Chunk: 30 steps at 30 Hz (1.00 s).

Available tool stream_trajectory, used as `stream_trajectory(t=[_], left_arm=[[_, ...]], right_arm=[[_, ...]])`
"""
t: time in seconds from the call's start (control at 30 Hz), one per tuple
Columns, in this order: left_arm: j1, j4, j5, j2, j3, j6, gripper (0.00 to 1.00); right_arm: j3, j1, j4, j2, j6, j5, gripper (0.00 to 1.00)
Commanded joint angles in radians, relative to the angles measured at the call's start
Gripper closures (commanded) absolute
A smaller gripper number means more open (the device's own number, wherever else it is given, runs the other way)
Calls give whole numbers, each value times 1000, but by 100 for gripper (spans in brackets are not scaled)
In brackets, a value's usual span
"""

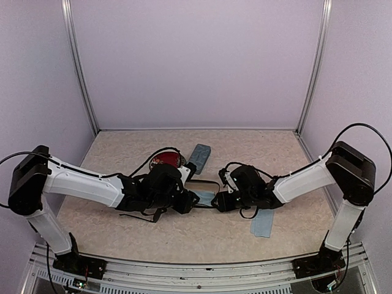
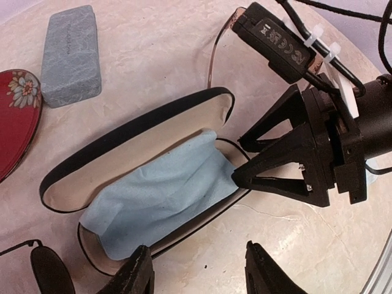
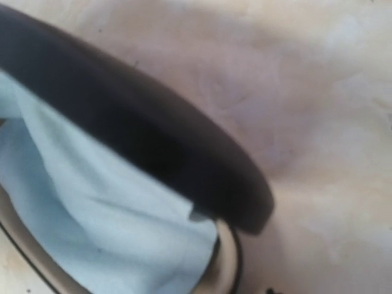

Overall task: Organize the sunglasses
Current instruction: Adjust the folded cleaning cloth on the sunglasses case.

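— Inspector: Where are the sunglasses (image 2: 48, 269)?
— One dark-lensed pair lies on the desk (image 2: 153, 55), far left, just beside the open black case (image 2: 122, 138).
— Inspector: Hands?
— My left hand (image 2: 197, 254) is spread and empty. My right hand (image 2: 239, 160) is spread at the case's blue cloth (image 2: 159, 196).

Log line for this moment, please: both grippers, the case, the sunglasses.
left gripper: open, empty | right gripper: open, at end of black case | case: lid open, blue cloth inside | black-framed sunglasses: outside case

Thin black-framed sunglasses (image 2: 48, 269) (dark lens) lie beside the open case (image 2: 141, 125)
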Motion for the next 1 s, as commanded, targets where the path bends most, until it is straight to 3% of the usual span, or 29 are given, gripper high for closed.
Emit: stream_trajectory(t=[0.0, 0.27, 0.7, 0.97], left_arm=[[-5, -31, -65, -73, -36, -11, 50], [2, -111, -157, -220, -114, -77, 47], [52, -201, -183, -467, -311, -255, 46], [39, -238, -219, -531, -345, -297, 44]], right_arm=[[22, 8, -47, -34, -12, 20, 52], [31, 0, -58, -57, -20, 23, 50], [50, -6, -75, -76, -40, 24, 50], [35, -10, -93, -126, -53, 43, 47]])
